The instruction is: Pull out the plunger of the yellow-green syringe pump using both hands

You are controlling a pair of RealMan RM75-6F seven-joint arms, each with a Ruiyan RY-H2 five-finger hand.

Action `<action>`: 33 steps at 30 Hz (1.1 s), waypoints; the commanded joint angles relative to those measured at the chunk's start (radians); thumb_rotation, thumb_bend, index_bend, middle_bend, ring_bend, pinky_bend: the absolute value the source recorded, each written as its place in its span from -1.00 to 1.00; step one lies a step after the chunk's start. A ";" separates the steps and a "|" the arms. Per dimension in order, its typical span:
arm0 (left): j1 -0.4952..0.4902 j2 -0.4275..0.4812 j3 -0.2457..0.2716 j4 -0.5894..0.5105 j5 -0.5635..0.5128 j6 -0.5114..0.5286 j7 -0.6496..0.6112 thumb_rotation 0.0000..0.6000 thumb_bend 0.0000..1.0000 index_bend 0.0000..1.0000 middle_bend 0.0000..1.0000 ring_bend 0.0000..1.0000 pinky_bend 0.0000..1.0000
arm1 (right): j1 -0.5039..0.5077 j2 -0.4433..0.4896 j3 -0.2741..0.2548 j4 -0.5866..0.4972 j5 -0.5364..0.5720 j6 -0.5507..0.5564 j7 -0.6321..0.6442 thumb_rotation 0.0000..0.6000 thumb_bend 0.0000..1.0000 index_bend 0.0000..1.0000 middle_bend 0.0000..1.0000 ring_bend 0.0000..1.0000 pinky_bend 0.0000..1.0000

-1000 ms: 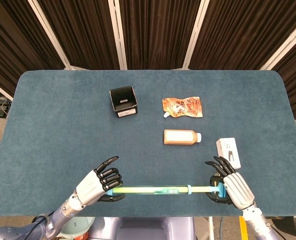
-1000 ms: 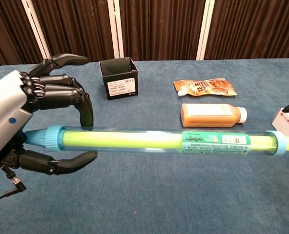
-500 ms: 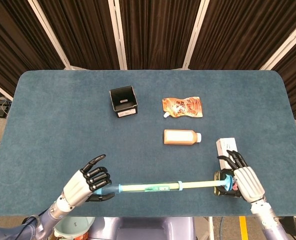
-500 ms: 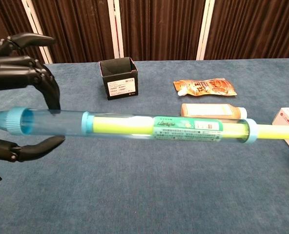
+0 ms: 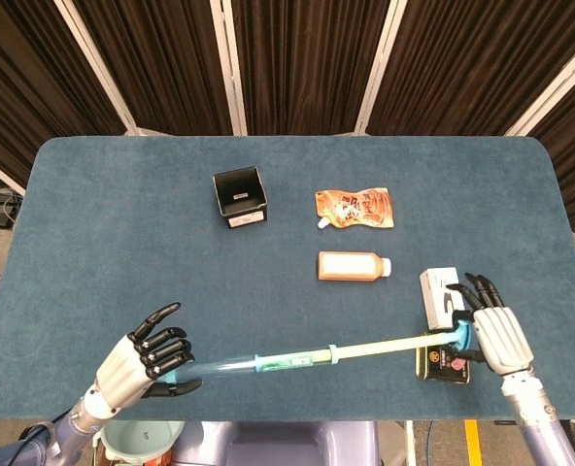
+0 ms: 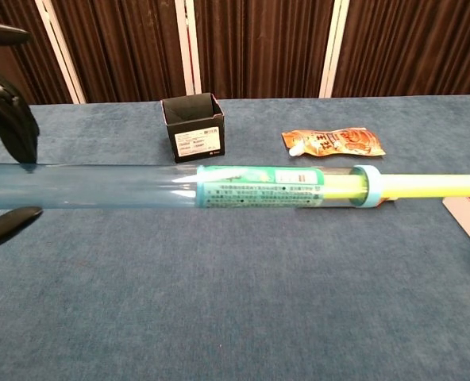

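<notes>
Your right hand (image 5: 496, 335) is hemmed in: the white box (image 5: 440, 296) sits just beside its fingers and a dark tin (image 5: 443, 364) lies under the plunger end. The orange bottle (image 5: 354, 265), pouch (image 5: 355, 208) and black box (image 5: 240, 197) stand further back, well apart. Around your left hand (image 5: 142, 354) the blue table (image 5: 103, 243) lies bare.

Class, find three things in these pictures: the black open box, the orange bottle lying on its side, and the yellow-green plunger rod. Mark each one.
black open box (image 5: 240, 197): head view, on its open top.
orange bottle (image 5: 350, 265): head view, middle of its body.
plunger rod (image 6: 437, 186): chest view, on the bare rod outside the tube.
</notes>
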 commanded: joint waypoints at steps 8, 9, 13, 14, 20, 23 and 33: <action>0.026 0.046 0.004 -0.015 0.023 0.045 0.020 1.00 -0.03 0.44 0.18 -0.08 -0.70 | 0.016 0.040 0.083 0.028 0.128 -0.041 0.009 1.00 -0.49 0.71 -0.52 -0.89 -0.89; 0.028 0.050 0.002 -0.014 0.022 0.048 0.020 1.00 -0.03 0.44 0.18 -0.08 -0.70 | 0.018 0.045 0.091 0.031 0.141 -0.047 0.012 1.00 -0.48 0.71 -0.52 -0.89 -0.89; 0.034 0.058 -0.002 -0.008 0.017 0.050 0.016 1.00 -0.03 0.44 0.18 -0.08 -0.70 | 0.025 0.058 0.116 0.042 0.180 -0.067 0.024 1.00 -0.49 0.71 -0.52 -0.89 -0.89; 0.034 0.058 -0.002 -0.006 0.016 0.050 0.015 1.00 -0.03 0.44 0.18 -0.08 -0.70 | 0.026 0.061 0.120 0.045 0.187 -0.070 0.024 1.00 -0.49 0.72 -0.52 -0.89 -0.89; 0.043 0.061 -0.005 0.006 0.019 0.061 0.006 1.00 -0.03 0.44 0.18 -0.08 -0.70 | 0.036 0.068 0.146 0.069 0.240 -0.105 0.033 1.00 -0.49 0.72 -0.52 -0.89 -0.89; 0.046 0.061 -0.004 0.011 0.022 0.065 0.007 1.00 -0.03 0.44 0.18 -0.08 -0.70 | 0.038 0.069 0.153 0.079 0.255 -0.115 0.039 1.00 -0.49 0.72 -0.52 -0.88 -0.89; 0.040 0.042 -0.017 0.045 0.031 0.053 0.031 1.00 -0.04 0.44 0.18 -0.08 -0.70 | 0.040 0.070 0.158 0.097 0.270 -0.138 0.065 1.00 -0.48 0.72 -0.51 -0.88 -0.89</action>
